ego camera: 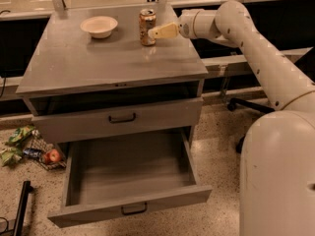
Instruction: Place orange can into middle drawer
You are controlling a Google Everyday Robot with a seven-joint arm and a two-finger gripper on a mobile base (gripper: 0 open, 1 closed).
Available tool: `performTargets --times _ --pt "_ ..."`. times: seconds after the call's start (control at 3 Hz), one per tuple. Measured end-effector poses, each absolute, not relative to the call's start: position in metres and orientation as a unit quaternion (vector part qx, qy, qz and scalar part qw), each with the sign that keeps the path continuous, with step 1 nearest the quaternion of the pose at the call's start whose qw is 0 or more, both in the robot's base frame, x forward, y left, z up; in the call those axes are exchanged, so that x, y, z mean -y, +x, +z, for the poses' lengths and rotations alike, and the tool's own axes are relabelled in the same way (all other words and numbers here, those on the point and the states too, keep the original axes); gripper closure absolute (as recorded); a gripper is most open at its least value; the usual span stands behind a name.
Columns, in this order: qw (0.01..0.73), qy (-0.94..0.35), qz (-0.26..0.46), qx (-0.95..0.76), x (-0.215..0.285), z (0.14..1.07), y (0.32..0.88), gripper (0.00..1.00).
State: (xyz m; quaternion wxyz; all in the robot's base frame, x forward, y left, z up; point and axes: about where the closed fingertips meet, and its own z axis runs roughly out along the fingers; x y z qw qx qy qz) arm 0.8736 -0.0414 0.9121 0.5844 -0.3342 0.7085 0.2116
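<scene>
The orange can stands upright on the grey cabinet top, near its back right. My gripper reaches in from the right, level with the can, its cream fingers right beside the can's right side. The middle drawer, the lowest wide grey one with a black handle, is pulled out and its tray shows nothing inside.
A cream bowl sits on the top left of the can. The drawer above is closed. Snack bags and an apple lie on the floor at left. A black chair base stands to the right, behind my arm.
</scene>
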Motion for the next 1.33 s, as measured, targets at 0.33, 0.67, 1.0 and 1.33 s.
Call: performTargets --times 0.33,0.67,1.0,1.33 --pt "0.584 -0.334 0.212 -0.708 0.041 0.912 0.874 0.00" --pt "0.585 -0.332 0.203 -0.711 0.028 0.913 0.882 0.00" --pt "0.590 -0.327 0.193 -0.713 0.011 0.912 0.898 0.00" --pt "0.595 -0.318 0.190 -0.714 -0.004 0.910 0.912 0.00"
